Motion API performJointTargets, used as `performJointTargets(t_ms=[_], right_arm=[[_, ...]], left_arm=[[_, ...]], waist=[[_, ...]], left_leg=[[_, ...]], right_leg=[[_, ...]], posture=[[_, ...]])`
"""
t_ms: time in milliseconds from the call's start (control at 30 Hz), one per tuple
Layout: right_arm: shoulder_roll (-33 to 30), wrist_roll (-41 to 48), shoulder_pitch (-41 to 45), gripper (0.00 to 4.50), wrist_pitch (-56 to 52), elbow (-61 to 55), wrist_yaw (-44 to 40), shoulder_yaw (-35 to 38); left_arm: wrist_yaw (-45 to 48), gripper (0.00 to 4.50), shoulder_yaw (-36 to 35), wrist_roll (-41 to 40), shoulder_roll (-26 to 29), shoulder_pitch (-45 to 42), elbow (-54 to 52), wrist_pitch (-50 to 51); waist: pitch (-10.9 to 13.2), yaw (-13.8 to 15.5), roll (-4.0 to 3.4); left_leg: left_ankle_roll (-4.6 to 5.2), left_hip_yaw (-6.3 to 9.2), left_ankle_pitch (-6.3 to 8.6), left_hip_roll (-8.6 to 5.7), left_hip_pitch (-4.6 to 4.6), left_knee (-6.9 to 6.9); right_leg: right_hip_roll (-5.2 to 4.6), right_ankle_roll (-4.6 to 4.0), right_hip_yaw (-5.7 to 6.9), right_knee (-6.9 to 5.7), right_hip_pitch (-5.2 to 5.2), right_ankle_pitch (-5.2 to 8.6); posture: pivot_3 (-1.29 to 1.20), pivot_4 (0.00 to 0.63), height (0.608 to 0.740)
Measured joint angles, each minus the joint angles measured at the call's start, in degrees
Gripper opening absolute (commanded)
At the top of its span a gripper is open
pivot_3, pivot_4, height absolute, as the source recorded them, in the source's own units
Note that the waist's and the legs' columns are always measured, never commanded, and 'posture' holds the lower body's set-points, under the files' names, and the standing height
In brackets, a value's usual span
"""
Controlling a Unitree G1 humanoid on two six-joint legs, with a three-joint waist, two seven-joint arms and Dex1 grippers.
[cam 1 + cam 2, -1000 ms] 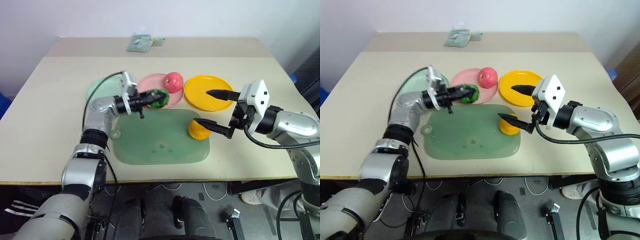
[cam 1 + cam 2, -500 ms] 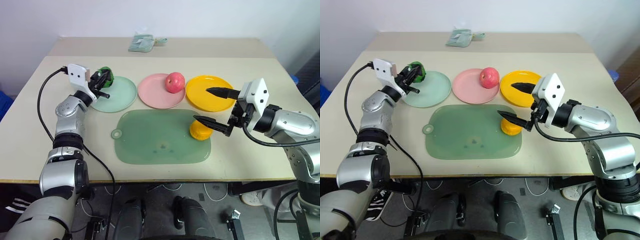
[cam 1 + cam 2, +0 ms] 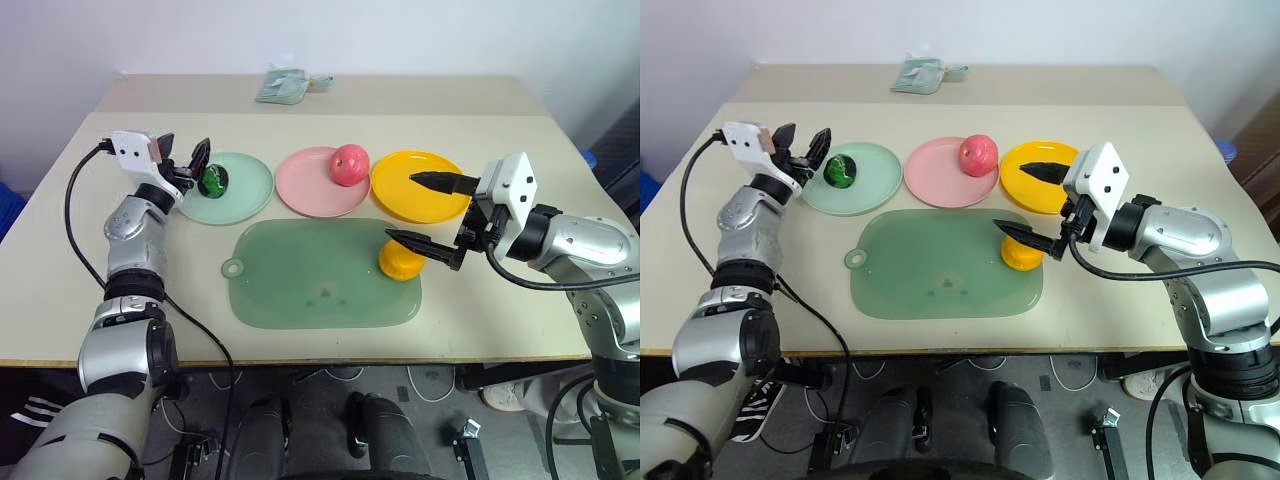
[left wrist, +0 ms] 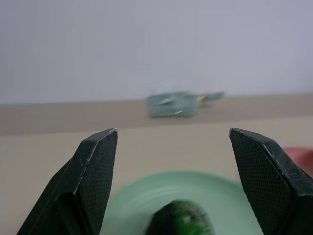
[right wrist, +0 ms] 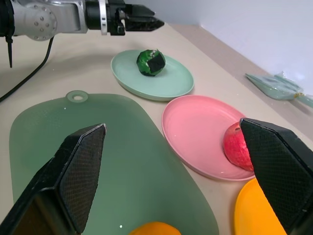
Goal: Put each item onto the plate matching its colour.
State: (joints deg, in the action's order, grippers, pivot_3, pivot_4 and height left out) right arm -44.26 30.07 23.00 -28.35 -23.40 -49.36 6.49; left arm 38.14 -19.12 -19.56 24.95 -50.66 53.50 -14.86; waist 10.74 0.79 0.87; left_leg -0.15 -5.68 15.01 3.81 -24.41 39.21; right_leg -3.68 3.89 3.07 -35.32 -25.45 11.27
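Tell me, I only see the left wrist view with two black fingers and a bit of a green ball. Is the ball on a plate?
Observer: Yes, the dark green ball sits on the mint green plate, and the open left gripper is beside it, not holding it.
Operator: Where is the apple?
Observer: The red-pink apple rests on the pink plate.
Operator: And the yellow one?
Observer: The yellow-orange fruit lies on the green mat, not on the yellow plate. The open right gripper hovers by it.
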Motion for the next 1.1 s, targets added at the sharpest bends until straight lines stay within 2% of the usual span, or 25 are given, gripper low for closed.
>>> performJointTargets(t_ms=[133,200,333,633,933,1100], right_arm=[[0.1,0.2,-0.2,4.5,-1.0,0.0,0.4,0.0],[0.5,0.5,-0.2,4.5,-2.5,0.0,1.5,-0.1],[1.9,0.5,-0.1,4.5,-5.1,0.1,3.7,-1.3],[3.9,-1.3,-0.7,4.5,-6.9,0.1,7.2,-4.6],[4.4,-10.7,-2.1,4.5,-7.3,5.3,10.4,-12.1],[4.3,-13.7,-2.2,4.5,-7.3,8.6,10.5,-13.0]], left_arm=[[16.6,3.69,1.7,-7.1,-0.1,3.9,-10.9,9.2],[26.0,3.69,4.6,-10.2,1.6,7.8,-18.0,16.6],[35.9,3.69,7.6,-13.1,5.1,12.0,-25.7,25.7],[43.8,3.69,9.4,-13.5,8.5,12.3,-29.3,29.5],[47.5,3.69,11.7,-10.3,10.5,13.6,-28.8,27.7],[47.9,3.69,11.7,-9.7,10.5,14.0,-28.8,26.9]], waist=[[0.0,-0.1,0.0],[0.0,-0.5,-0.01],[0.0,-0.6,-0.01],[0.0,-0.1,-0.01],[0.0,-0.2,-0.01],[0.0,-0.2,-0.01]], left_leg=[[0.0,-0.01,0.0,0.0,0.03,-0.01],[-0.01,-0.02,0.0,0.02,0.05,-0.02],[-0.01,0.01,-0.01,0.05,0.08,-0.01],[-0.02,0.01,-0.01,0.02,0.05,0.0],[-0.02,0.01,-0.01,0.02,0.04,0.0],[-0.02,0.01,-0.01,0.02,0.04,0.0]], right_leg=[[0.01,0.0,-0.01,-0.03,0.0,0.0],[0.03,0.0,-0.02,-0.07,-0.02,0.0],[0.04,-0.03,-0.02,-0.17,-0.03,0.02],[0.02,-0.21,-0.02,-0.1,-0.02,0.12],[0.01,-0.23,-0.02,-0.11,-0.03,0.13],[0.02,-0.23,-0.02,-0.11,-0.04,0.13]], posture=[[0.0,0.15,0.74],[0.0,0.15,0.74],[0.0,0.15,0.74],[0.0,0.15,0.74],[0.0,0.15,0.74],[0.0,0.15,0.74]])
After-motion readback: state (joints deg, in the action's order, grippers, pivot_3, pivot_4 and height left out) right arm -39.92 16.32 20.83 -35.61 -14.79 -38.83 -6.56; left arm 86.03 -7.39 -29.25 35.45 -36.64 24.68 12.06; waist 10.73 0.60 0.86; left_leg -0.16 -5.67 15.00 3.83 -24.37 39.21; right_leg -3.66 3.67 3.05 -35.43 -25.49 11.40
